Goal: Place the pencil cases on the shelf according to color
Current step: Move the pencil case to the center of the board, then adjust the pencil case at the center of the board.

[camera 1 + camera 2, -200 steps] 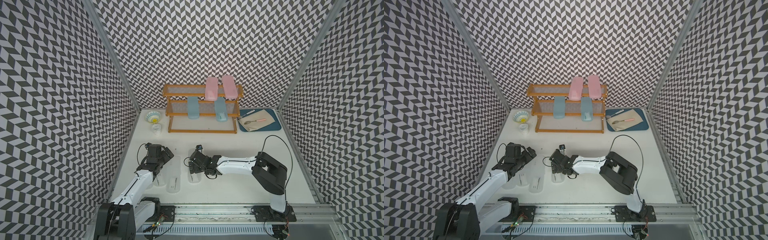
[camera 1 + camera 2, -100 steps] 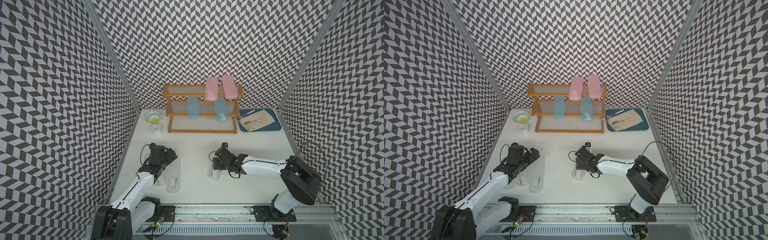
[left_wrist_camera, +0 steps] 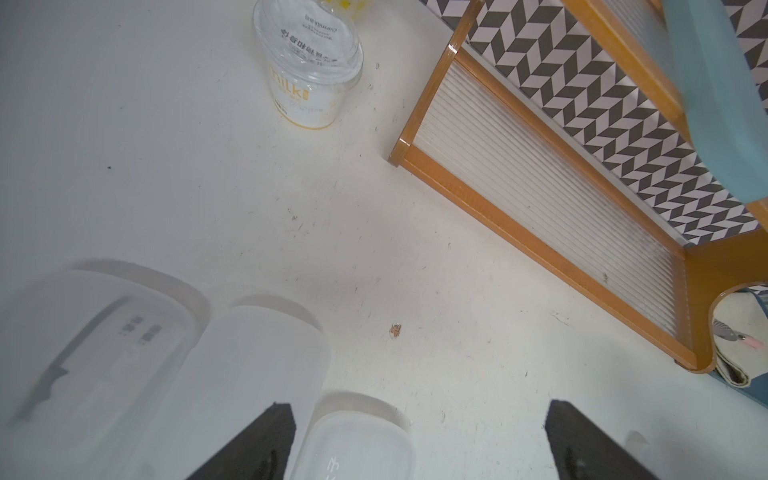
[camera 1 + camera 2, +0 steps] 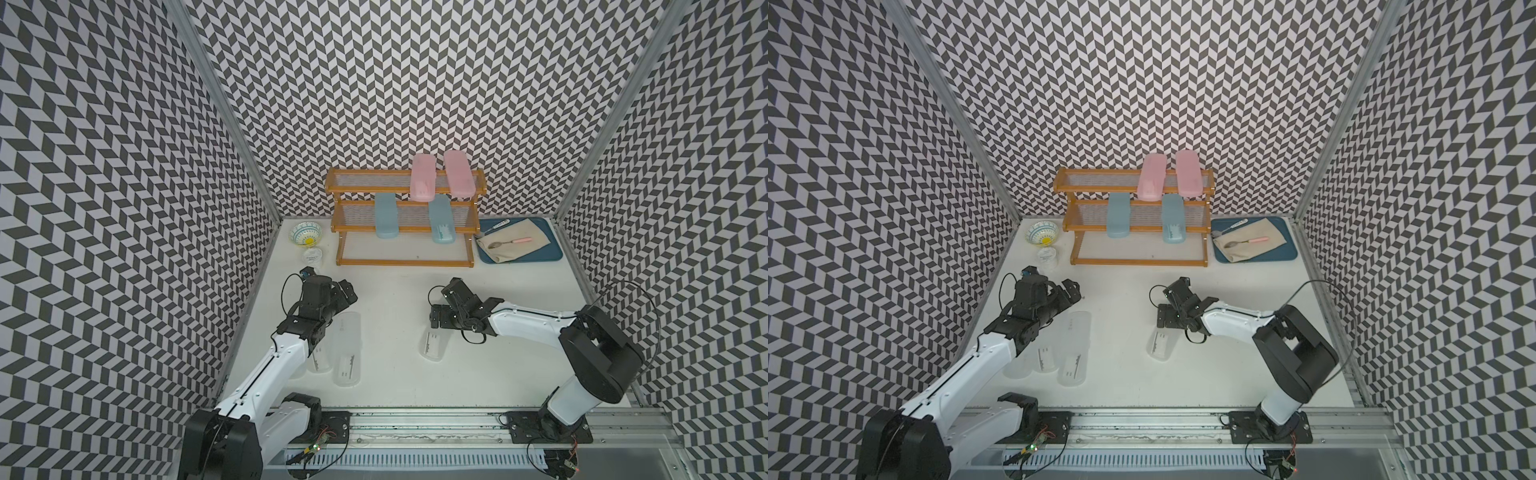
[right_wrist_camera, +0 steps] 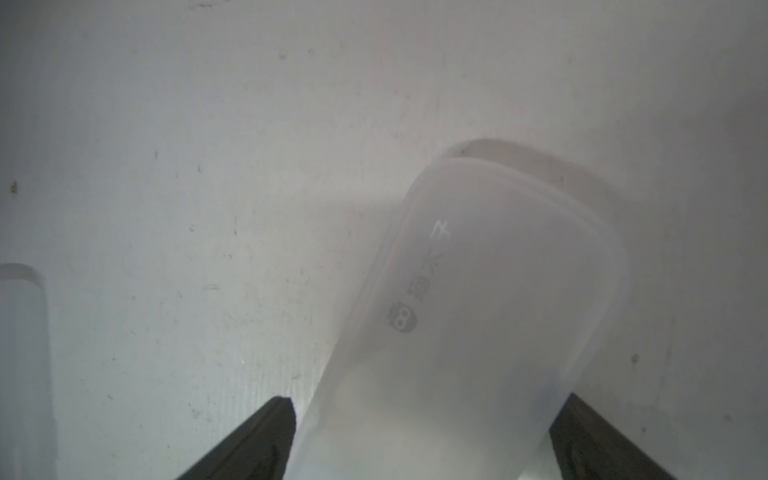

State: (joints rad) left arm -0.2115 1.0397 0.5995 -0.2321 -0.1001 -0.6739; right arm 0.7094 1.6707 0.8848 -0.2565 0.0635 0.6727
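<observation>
While both arms reach low over the table (image 4: 395,374), the left gripper (image 3: 419,407) stands wide apart and empty at 9 o'clock, above the far ends of three clear pencil cases (image 4: 347,353) at 8 o'clock. At 12 o'clock the shelf (image 4: 405,262) carries two pink cases (image 4: 423,178) on top and two teal cases (image 4: 385,216) on its middle tier. Toward 3 o'clock the right gripper (image 5: 427,401), jaws wide, straddles one end of a fourth clear case (image 4: 433,345) on the table.

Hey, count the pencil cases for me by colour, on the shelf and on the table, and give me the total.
Pink pencil cases: 2
Teal-blue pencil cases: 2
Frosted clear pencil cases: 4
Total: 8
</observation>
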